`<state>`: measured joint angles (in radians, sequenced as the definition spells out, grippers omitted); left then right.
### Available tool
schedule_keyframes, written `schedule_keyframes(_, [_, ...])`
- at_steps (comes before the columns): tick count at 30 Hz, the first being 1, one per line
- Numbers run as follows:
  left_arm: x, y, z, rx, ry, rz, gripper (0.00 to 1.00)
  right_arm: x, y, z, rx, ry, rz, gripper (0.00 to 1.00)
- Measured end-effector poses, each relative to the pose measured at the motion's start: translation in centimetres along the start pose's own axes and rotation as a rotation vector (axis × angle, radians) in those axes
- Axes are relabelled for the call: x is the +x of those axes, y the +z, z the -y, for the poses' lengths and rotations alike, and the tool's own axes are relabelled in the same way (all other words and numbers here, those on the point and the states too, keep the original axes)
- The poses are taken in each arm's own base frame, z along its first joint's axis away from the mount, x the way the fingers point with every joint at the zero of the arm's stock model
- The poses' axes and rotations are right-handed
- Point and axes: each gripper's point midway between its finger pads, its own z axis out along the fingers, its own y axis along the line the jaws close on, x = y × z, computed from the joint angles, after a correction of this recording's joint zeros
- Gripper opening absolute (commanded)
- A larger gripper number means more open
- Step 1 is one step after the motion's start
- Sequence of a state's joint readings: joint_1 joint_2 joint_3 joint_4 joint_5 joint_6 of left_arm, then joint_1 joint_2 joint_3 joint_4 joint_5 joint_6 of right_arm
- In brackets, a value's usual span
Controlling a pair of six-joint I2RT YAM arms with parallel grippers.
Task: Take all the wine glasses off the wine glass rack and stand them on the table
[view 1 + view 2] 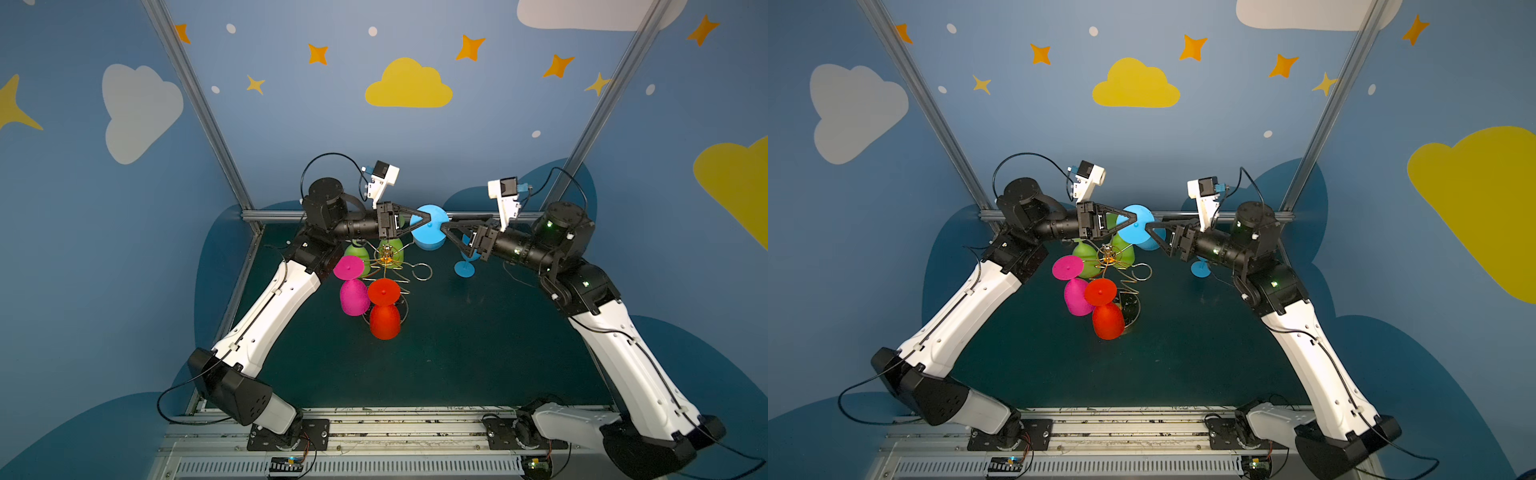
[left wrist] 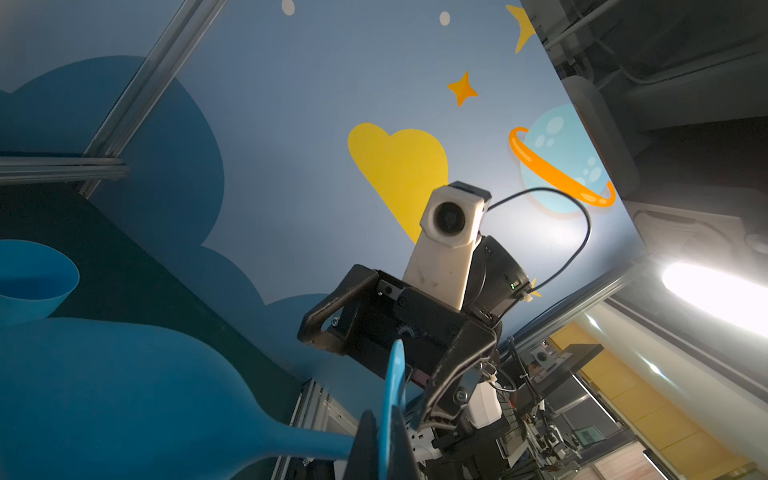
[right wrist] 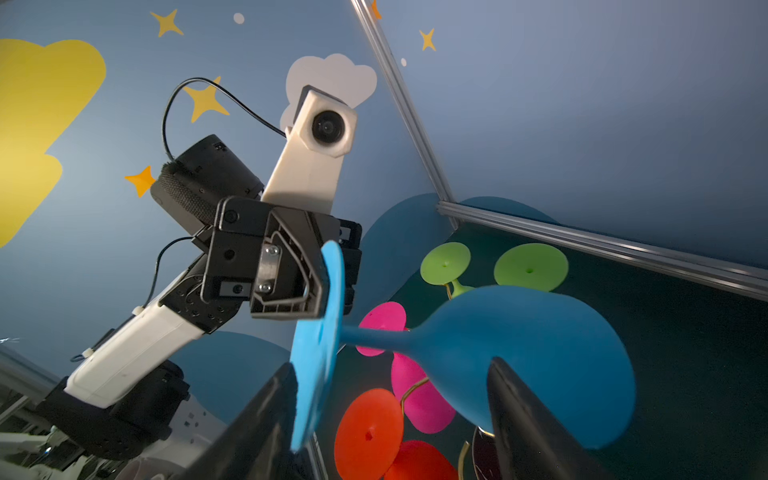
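**Blue glass off the rack, in my left pincer**

I see the dark tabletop (image 1: 457, 353) with the wine glass rack (image 1: 388, 259) left of centre. A pink glass (image 1: 353, 297), a red glass (image 1: 384, 320) and two green glasses (image 1: 357, 251) hang from it. The blue wine glass (image 1: 428, 240) is in the air behind the rack, clear of it. A second blue glass (image 1: 464, 269) stands on the tabletop. My left pincer (image 1: 429, 217) is clamped on the foot's rim. My right pincer (image 1: 446, 229) stands wide, straddling the held glass.
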<state>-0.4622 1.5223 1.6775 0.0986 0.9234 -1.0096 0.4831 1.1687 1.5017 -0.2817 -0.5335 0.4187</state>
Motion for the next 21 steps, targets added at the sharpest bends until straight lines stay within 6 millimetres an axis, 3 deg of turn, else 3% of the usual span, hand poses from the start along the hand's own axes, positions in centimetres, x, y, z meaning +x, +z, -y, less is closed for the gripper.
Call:
schedule_keyframes(4, [-0.7, -0.2, 0.6, 0.021, -0.051, 0.020, 0.03, 0.5, -2.4, 0.4, 0.074, -0.146, 0.054, 0.82])
schedule_keyframes(7, [-1.0, -0.2, 1.1, 0.036, -0.081, 0.027, 0.03, 1.5, -2.9, 1.1, 0.099, -0.268, 0.072, 0.84])
schedule_keyframes(12, [-1.1, -0.2, 1.5, 0.047, -0.124, 0.029, 0.03, 3.0, -1.3, 2.7, 0.106, -0.439, 0.051, 0.86])
schedule_keyframes(21, [-1.1, -0.2, 1.7, 0.055, -0.178, 0.023, 0.03, 3.5, 2.7, 4.2, 0.070, -0.581, 0.018, 0.87])
